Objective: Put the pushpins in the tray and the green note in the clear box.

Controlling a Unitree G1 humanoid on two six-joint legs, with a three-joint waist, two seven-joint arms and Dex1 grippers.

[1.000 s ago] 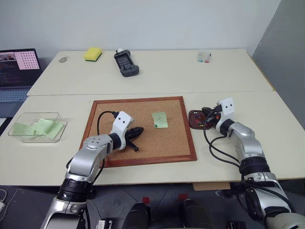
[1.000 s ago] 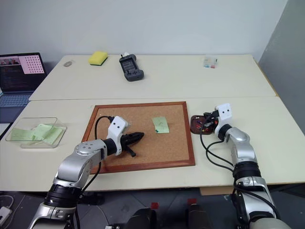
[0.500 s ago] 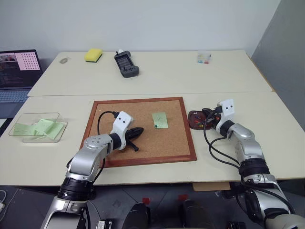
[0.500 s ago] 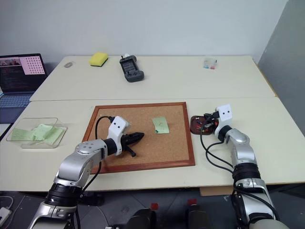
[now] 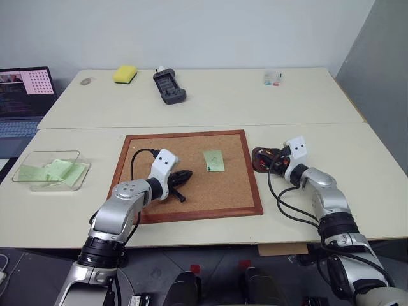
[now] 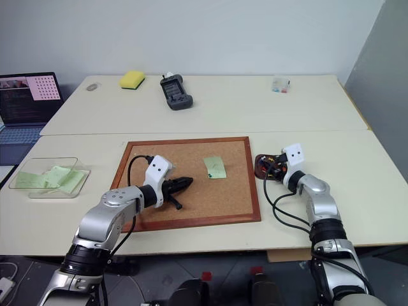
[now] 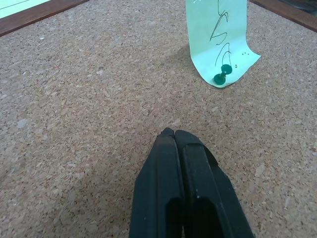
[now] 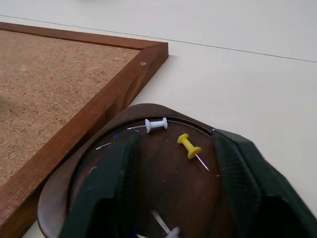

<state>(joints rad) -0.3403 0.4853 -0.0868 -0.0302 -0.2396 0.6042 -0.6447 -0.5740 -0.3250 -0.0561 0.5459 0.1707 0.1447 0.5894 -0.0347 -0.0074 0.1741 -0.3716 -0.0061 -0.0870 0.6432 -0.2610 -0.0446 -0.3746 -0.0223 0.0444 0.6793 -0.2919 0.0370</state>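
Partly done: several pushpins (image 8: 189, 145) lie in the tray (image 8: 59, 186), right gripper (image 8: 176, 188) spread wide over it. Green note (image 7: 220, 37), pinned by a green pushpin (image 7: 223, 73), remains on corkboard (image 5: 159, 204); clear box (image 5: 70, 182) sits well apart. Left gripper (image 7: 174, 135) hovers nearby, fingers pressed together, empty.

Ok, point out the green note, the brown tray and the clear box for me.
green note (image 5: 213, 160), left eye view, middle of the paper.
tray (image 8: 148, 111), right wrist view, far rim.
clear box (image 5: 33, 155), left eye view, far wall.
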